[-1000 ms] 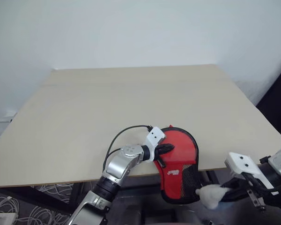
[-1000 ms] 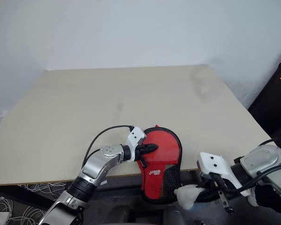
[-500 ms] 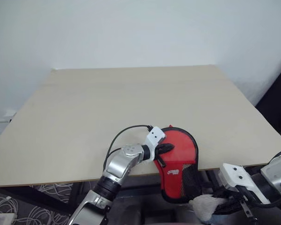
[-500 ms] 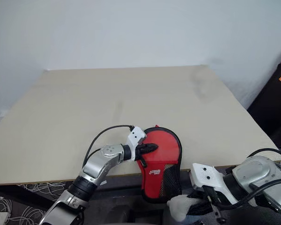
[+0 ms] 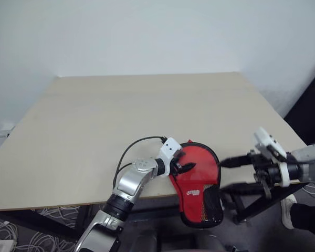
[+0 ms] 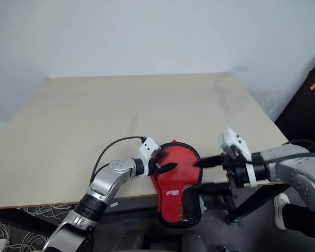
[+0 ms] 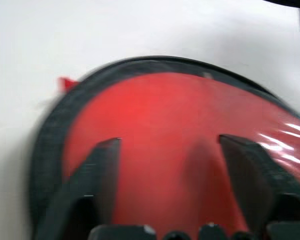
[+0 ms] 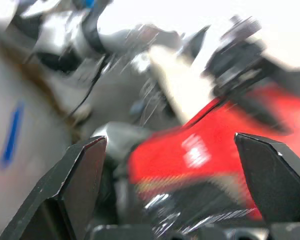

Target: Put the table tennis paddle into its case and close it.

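Red case [image 5: 199,181], left fingers [image 7: 102,172] apart

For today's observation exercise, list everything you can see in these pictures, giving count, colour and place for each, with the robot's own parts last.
Paddle-shaped zip case with black fabric edge and red inside: one, red and black, at the table's near edge, its lower part overhanging.
Pale wooden table: one, light beige, set against a white wall.
Tangled cables: several, pale, on the floor under the table's left side.
Left gripper: one, black fingers spread, over the case's round part.
Right gripper: one, black fingers spread, beside the case's right edge, pointing at it.
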Robot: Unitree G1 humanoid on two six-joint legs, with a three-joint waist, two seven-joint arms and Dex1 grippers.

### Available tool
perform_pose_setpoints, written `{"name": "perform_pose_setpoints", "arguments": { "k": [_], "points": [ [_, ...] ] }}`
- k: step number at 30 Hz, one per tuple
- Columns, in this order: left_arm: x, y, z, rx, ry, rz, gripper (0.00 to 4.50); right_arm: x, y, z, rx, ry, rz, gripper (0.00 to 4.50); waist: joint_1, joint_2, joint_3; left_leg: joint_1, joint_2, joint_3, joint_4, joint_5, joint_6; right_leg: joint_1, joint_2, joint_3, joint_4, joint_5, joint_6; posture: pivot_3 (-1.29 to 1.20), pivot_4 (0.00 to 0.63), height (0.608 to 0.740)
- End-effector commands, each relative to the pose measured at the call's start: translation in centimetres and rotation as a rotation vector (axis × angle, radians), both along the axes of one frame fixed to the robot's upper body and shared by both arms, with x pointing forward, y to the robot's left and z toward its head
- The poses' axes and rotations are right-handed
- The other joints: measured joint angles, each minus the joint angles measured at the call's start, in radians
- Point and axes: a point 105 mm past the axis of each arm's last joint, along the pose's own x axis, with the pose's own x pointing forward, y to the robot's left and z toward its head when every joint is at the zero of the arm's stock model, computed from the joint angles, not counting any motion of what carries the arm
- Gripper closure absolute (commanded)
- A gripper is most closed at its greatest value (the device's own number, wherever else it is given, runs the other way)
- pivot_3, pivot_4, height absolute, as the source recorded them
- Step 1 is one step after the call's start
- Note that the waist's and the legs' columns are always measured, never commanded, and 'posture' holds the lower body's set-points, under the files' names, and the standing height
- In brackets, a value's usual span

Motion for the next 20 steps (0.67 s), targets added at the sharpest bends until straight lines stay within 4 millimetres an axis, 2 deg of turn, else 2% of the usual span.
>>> {"name": "perform_pose_setpoints", "arguments": {
  "k": [1,3,5,7,9,13,17,20],
  "points": [
    [4.3,2.7,5.4,-0.046,-0.219,0.187,0.05,3.1,-0.6,0.4,-0.006,-0.071,-0.138,0.00,0.001,-0.001,0.001,0.000,0.000,0.000,0.000,0.000,0.000,0.000,0.000,0.000,0.000,0.000,0.000,0.00,0.000,0.740],
    [6.2,4.8,8.1,-0.090,-0.283,0.286,0.05,4.4,-0.7,0.4,-0.004,-0.087,-0.195,0.00,0.001,-0.002,0.002,-0.002,0.000,0.000,-0.001,0.000,0.000,-0.002,0.000,0.000,0.001,0.001,0.000,0.00,0.000,0.740],
    [7.2,7.1,10.6,-0.125,-0.335,0.339,0.05,5.5,-0.7,0.3,-0.005,-0.103,-0.238,0.00,0.001,-0.002,0.002,-0.003,0.000,0.000,-0.001,0.000,0.000,-0.004,0.001,0.001,0.001,0.003,0.002,0.00,0.000,0.740],
    [7.5,9.0,12.0,-0.119,-0.363,0.351,0.05,6.4,-0.5,0.3,-0.003,-0.116,-0.263,0.00,-0.001,-0.002,0.001,-0.003,0.000,0.001,-0.002,0.000,0.000,-0.004,0.001,0.002,0.000,0.003,0.002,0.00,0.000,0.740],
    [7.3,11.0,12.4,-0.081,-0.370,0.338,0.05,7.4,-0.3,0.3,0.003,-0.132,-0.292,0.00,-0.002,-0.001,0.001,-0.002,0.000,0.004,-0.003,0.000,0.001,-0.005,0.001,0.005,0.000,0.003,0.002,0.00,0.000,0.740],
    [5.7,16.4,10.8,0.022,-0.268,0.362,0.05,9.6,0.1,-0.2,-0.002,-0.150,-0.361,0.00,-0.007,-0.001,0.001,-0.002,0.000,0.005,-0.005,0.000,0.001,-0.006,0.002,0.006,0.001,0.003,0.002,0.00,0.000,0.740],
    [4.1,21.3,8.3,0.120,-0.193,0.477,0.05,10.4,0.7,-0.8,-0.001,-0.143,-0.378,0.00,-0.003,-0.001,0.001,-0.002,0.001,0.005,-0.003,0.000,0.001,-0.005,0.002,0.005,0.001,0.003,0.002,0.00,0.000,0.740],
    [2.8,24.2,6.5,0.157,-0.149,0.569,0.05,10.6,1.0,-1.3,-0.012,-0.145,-0.378,0.00,-0.001,-0.001,0.001,-0.002,0.001,0.005,-0.003,0.000,0.001,-0.005,0.001,0.005,0.001,0.003,0.002,0.00,0.000,0.740]
  ]
}}
